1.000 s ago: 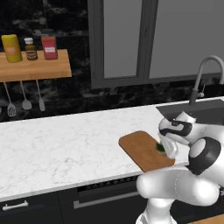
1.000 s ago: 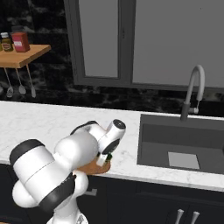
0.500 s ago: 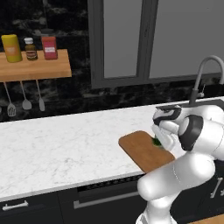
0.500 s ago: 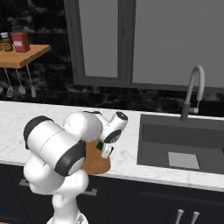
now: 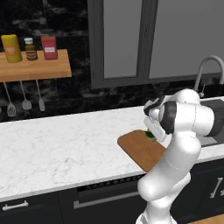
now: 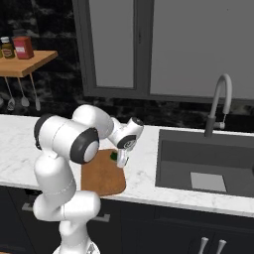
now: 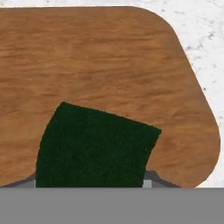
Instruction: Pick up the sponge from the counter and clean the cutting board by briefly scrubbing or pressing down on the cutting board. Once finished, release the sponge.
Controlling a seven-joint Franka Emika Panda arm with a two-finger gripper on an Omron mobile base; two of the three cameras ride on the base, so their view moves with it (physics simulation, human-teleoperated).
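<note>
Sponge [image 7: 94, 146] is seen in the hand view as a dark green block held between the gripper's [image 7: 89, 181] two finger tips, which are closed against its two sides, with only small grey bits of them showing at its lower corners. Beneath the sponge the brown wood of the cutting board [image 7: 100, 61] is spread, and one rounded corner of the board is seen at the upper right, with white marble counter [image 7: 201, 30] beyond it. Whether the sponge is pressed onto the board or held just above it cannot be told.

In the left base view, the sponge [image 5: 150, 134] is glimpsed as a green patch at the far right part of the cutting board [image 5: 140, 148], just under the gripper [image 5: 151, 131], much of it being hidden by the white arm. The board lies at the near edge of the counter [image 5: 61, 148].

In the right base view, the sponge [image 6: 114, 156] is seen at the far right corner of the cutting board [image 6: 101, 173], clasped by the gripper [image 6: 119, 158]. To the right, a sink [image 6: 206, 171] is set into the counter [image 6: 15, 144], with a faucet [image 6: 218, 104] behind it. A wooden wall shelf [image 5: 35, 65] carrying three bottles is mounted far left, and utensils [image 5: 25, 96] are hung below it.
</note>
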